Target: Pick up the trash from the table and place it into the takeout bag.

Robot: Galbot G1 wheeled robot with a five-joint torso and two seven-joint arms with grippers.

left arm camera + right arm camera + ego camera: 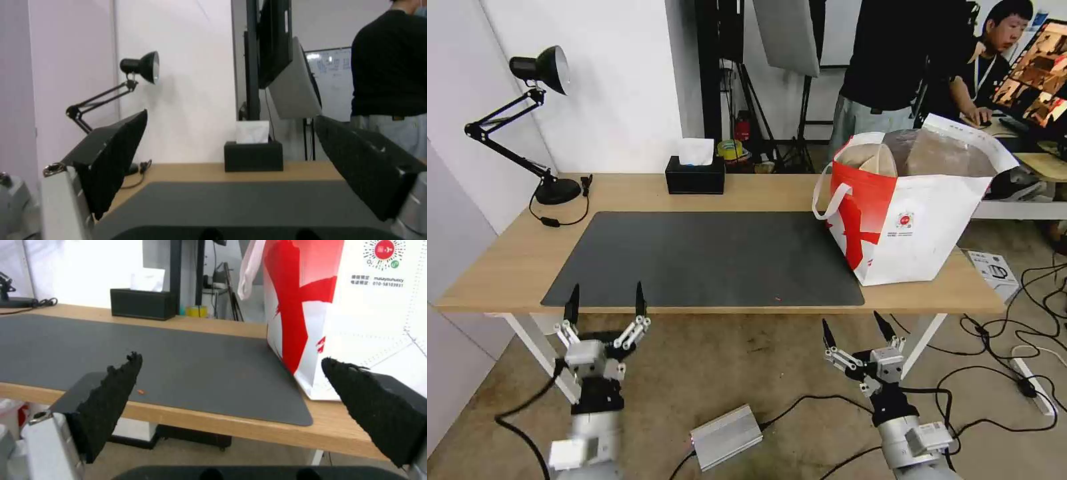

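Table [507, 267]: light wood-grain top, smooth, matt; white painted legs.
Mat [707, 257]: dark grey, matt, fine-textured, looks like felt or soft plastic.
Takeout bag [934, 227]: white w/ red panel, slightly glossy woven-look plastic; brownish wrapping inside crinkled, shiny.
Tissue box [695, 179]: black, matt; soft white paper on top.
Lamp [540, 70]: black metal, semi-gloss.
Left gripper [606, 305] & right gripper [857, 330]: brushed metal links, rough black rubbery pads [111, 396].

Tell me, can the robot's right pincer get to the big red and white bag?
Probably yes. The right pincer hangs open in front of the table's near edge, and the takeout bag stands on the near right corner with nothing between them.
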